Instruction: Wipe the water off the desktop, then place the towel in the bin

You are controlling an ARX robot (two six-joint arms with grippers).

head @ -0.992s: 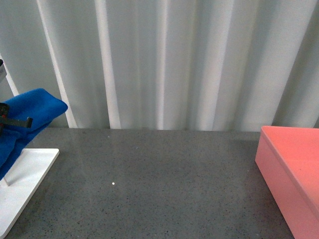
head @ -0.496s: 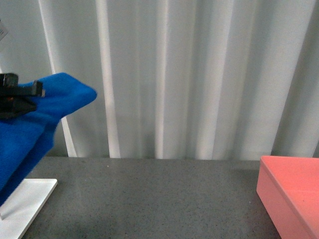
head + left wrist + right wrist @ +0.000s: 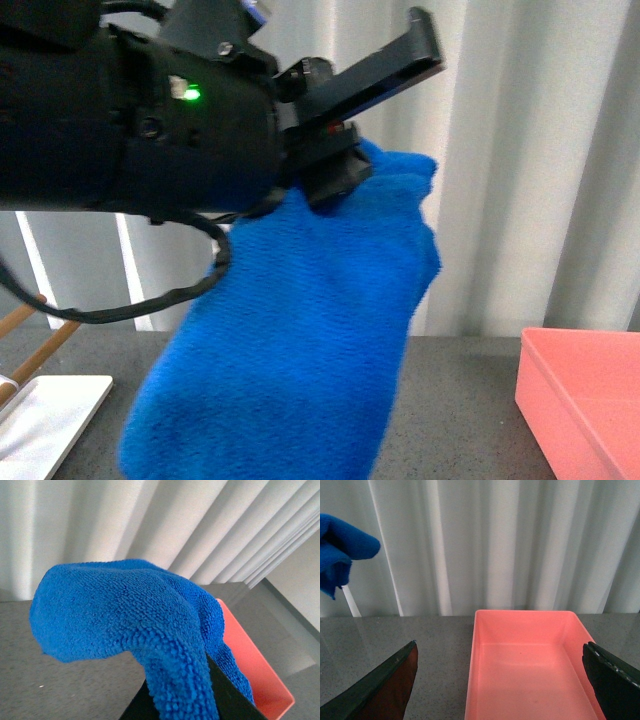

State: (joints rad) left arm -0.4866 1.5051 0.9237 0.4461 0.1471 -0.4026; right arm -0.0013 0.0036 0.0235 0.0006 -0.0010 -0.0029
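From where I stand, the left black claw [image 3: 372,128] is clamped on the bright blue fuzzy microfibre towel [image 3: 300,340], which hangs in the air above the dark grey speckled stone desktop [image 3: 455,400], touching nothing below. No wet patch shows on the bare part, so I cannot tell whether wiping is done. If the drop comes next, I'd carry the cloth high enough for its trailing end to clear the near wall. I'd let go only once the bulk is over the middle. The salmon-pink rectangular plastic bin [image 3: 532,405] sits at the desktop's right edge and looks empty. The right claw [image 3: 502,677] faces it, jaws wide apart and holding nothing. A flat white stand [image 3: 50,420] sits at the left edge.
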